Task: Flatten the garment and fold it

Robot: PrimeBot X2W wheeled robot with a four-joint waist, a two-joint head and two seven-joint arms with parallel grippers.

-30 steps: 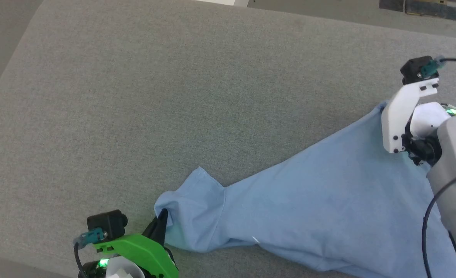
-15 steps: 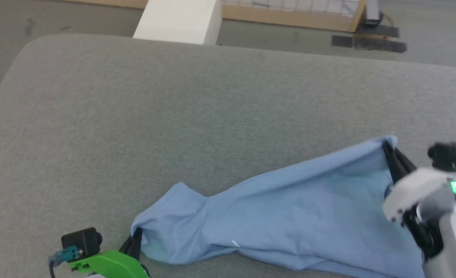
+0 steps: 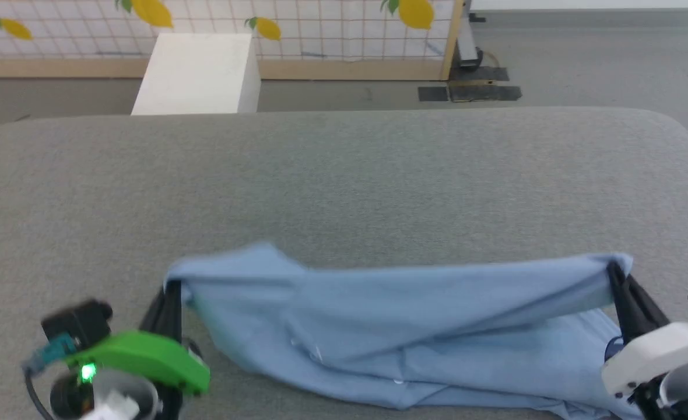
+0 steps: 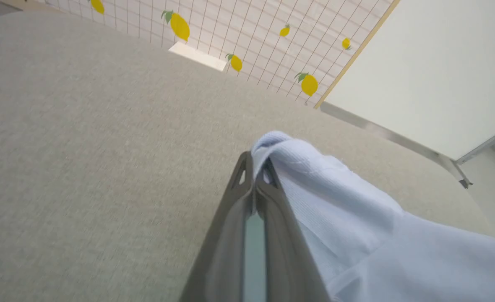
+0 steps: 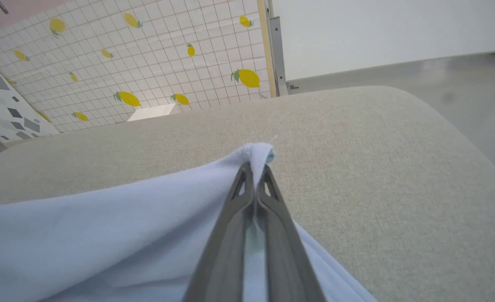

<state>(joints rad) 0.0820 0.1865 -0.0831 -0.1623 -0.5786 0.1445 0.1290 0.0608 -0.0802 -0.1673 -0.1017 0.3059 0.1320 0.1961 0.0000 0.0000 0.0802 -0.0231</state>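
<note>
The light blue garment (image 3: pixel 402 326) hangs stretched between my two grippers above the near part of the grey table (image 3: pixel 344 181), its lower part resting on the table surface. My left gripper (image 3: pixel 172 289) is shut on the garment's left corner, and in the left wrist view the garment (image 4: pixel 356 218) drapes off the closed left gripper (image 4: pixel 256 163). My right gripper (image 3: pixel 615 271) is shut on the right corner. In the right wrist view the garment (image 5: pixel 126 235) bunches over the tip of the closed right gripper (image 5: pixel 256 167). No print is visible.
Beyond the table's far edge stand a white box (image 3: pixel 198 73) and a tiled panel with yellow lemons (image 3: pixel 297 26) on the floor. The table's rounded far right corner (image 3: pixel 676 125) is in view. Bare grey table stretches ahead of the garment.
The head camera tilted up and turned, revealing the wall and box. Both grippers lifted their corners, and the garment's top edge now stretches level between them instead of lying slanted on the table.
</note>
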